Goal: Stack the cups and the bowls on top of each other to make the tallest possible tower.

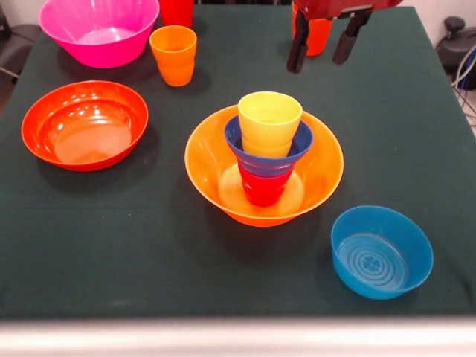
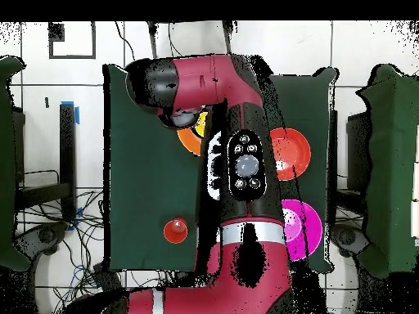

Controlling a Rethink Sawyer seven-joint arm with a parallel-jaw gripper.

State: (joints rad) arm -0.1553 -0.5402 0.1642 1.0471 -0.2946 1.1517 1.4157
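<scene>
1. At the left of the front view, a wide shallow orange-red bowl (image 1: 84,125) sits upright and empty on the dark green bench (image 1: 416,149).
2. Above it, in the upper left corner, stands a big pink bowl (image 1: 99,31), also empty.
3. Just to the right of the pink bowl is an orange cup (image 1: 173,55), upright and standing alone. Behind it a red cup (image 1: 176,10) shows at the top edge, partly cut off.
4. At the centre is the tower (image 1: 265,160): a big yellow-orange bowl (image 1: 205,160) as base, a red cup (image 1: 262,186) standing inside it, a small dark blue bowl (image 1: 245,145) seated on that cup, and a yellow cup (image 1: 269,123) upright in the blue bowl at the top.
5. At the upper right, the hand (image 1: 321,48) hangs above the bench with its two black fingers (image 1: 298,46) spread apart and nothing between them. An orange-red cup (image 1: 320,36) stands behind the gap, well apart from the tower.
6. At the lower right, a mid-sized light blue bowl (image 1: 381,251) lies upright and empty, near the tower's base but not touching it.
7. From overhead, the red and black arm (image 2: 237,163) covers most of the bench, hiding part of the tower.
</scene>
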